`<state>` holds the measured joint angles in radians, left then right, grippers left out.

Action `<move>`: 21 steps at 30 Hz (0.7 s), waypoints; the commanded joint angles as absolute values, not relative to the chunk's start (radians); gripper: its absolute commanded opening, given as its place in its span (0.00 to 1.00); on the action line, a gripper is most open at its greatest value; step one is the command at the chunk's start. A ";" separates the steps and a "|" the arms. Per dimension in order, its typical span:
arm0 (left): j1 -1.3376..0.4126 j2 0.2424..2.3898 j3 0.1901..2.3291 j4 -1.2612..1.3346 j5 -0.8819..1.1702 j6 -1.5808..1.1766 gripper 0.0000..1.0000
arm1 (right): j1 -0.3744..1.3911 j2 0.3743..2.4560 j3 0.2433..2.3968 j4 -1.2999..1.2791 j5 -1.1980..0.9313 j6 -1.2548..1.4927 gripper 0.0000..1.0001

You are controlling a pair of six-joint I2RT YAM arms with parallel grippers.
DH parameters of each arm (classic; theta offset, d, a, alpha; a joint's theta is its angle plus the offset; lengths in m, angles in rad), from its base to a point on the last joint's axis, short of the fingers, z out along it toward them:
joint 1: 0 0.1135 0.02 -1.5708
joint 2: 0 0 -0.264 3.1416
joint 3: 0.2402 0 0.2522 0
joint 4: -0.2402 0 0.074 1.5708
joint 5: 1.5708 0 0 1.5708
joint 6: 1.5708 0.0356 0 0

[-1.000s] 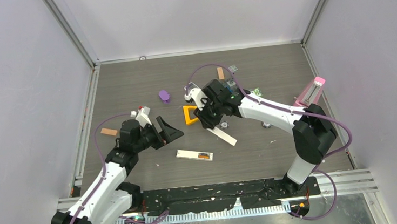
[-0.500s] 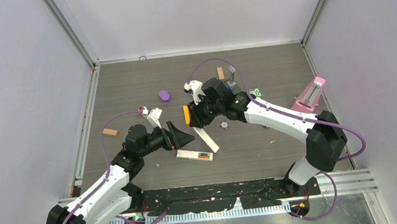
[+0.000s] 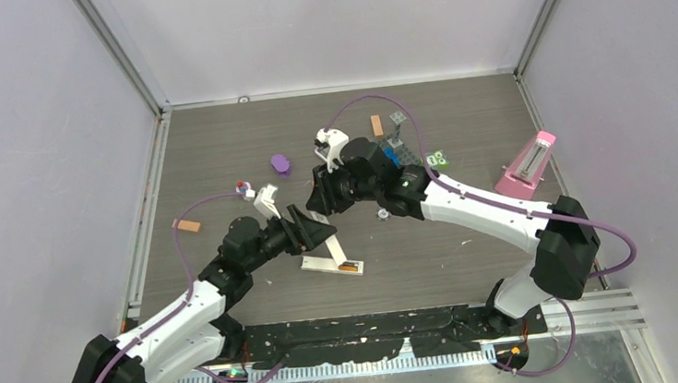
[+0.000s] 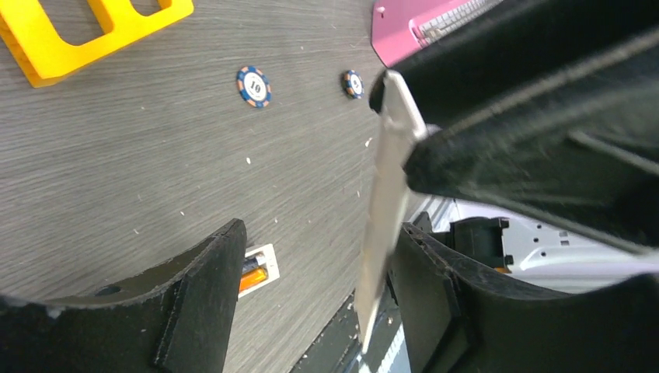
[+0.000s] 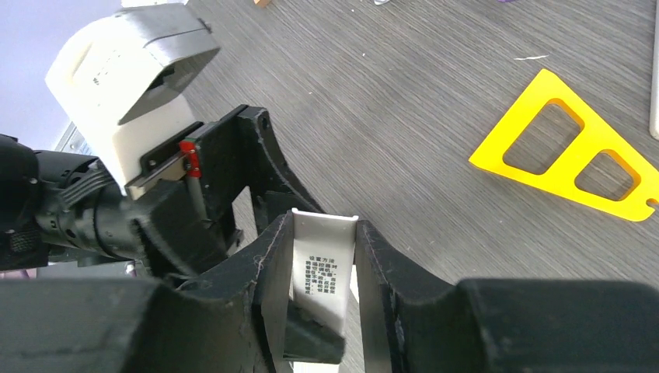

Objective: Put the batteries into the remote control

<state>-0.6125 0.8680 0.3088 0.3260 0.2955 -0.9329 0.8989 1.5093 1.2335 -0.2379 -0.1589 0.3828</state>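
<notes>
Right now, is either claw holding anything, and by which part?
The right claw grips a thin white printed panel by its two long edges. The left claw is open, its fingers either side of that panel, not clamping it.

1. The centre of the top view is crowded: the left gripper [image 3: 318, 231] and right gripper [image 3: 318, 208] nearly meet, with a white strip [image 3: 332, 240] slanting between them.
2. The remote [image 3: 332, 264] lies just below.
3. Bare table [image 3: 211, 142] fills the upper left, beside a purple lump [image 3: 280, 164].
4. A pink metronome [image 3: 527, 164] stands at the right.
</notes>
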 commanded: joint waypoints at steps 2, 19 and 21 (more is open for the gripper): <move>-0.617 0.901 0.339 0.412 0.232 -0.990 0.63 | 0.960 1.465 1.237 -0.176 -0.036 0.419 0.35; -0.617 0.855 0.339 0.387 0.225 -1.006 0.00 | 0.997 1.458 1.267 -0.243 0.029 0.418 0.48; -0.617 0.850 0.344 0.386 0.231 -1.008 0.00 | 0.997 1.437 1.263 -0.247 0.044 0.446 0.61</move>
<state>-0.6159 0.8543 0.3088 0.3492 0.2310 -1.0149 0.9909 1.5085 1.2331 -0.2485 0.0139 0.4068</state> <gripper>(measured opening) 0.030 0.499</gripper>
